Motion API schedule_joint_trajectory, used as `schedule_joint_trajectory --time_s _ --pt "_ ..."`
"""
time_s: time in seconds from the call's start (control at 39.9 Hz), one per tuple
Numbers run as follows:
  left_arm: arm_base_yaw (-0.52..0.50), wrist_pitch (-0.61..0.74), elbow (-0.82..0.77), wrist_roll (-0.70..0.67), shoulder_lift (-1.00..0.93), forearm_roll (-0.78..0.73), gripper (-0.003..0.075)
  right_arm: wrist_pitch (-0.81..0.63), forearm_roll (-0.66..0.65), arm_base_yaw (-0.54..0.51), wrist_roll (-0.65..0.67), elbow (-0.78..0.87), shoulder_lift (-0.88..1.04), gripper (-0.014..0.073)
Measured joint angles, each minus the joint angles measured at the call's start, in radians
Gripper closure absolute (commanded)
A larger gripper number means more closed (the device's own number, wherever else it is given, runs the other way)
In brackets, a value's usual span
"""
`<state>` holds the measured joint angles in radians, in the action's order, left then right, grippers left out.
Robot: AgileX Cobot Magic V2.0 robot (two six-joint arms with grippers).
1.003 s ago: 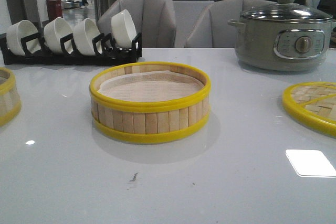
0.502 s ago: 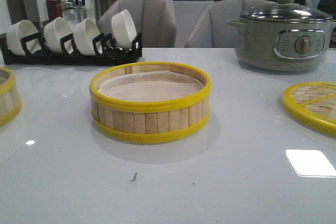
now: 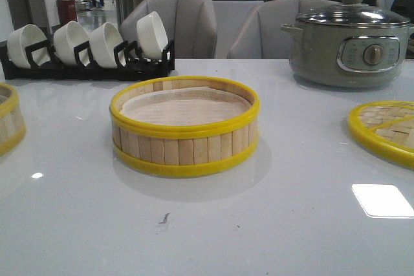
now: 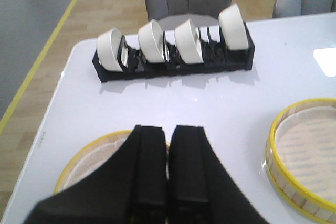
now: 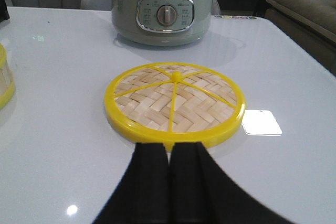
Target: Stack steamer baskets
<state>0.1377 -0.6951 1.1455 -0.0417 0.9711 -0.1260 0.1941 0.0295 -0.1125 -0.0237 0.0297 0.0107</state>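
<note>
Two steamer baskets (image 3: 184,127) (image 3: 10,121) (unstacked), one lid (image 5: 174,102), four bowls (image 4: 170,43); left claw (image 4: 168,145) and right claw (image 5: 169,153) pressed together.

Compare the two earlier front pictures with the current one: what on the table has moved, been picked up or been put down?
Nothing on the table visibly changed. The middle basket, the basket at the left edge, the lid, the pot and the bowl rack all sit where they were.

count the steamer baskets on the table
2: one steamer basket at the table's centre, a second basket cut off at the left edge. Others may lie outside the views.
</note>
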Motion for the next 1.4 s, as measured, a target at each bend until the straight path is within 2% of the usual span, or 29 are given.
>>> schedule_joint_trajectory --time_s 0.6,1.4 --pt "0.000 -0.024 0.008 0.000 0.146 0.034 0.0636 0.000 0.000 0.000 0.000 0.000 0.000 0.0558" --pt "0.000 -0.048 0.008 0.000 0.150 0.038 0.0636 0.000 0.000 0.000 0.000 0.000 0.000 0.0558"
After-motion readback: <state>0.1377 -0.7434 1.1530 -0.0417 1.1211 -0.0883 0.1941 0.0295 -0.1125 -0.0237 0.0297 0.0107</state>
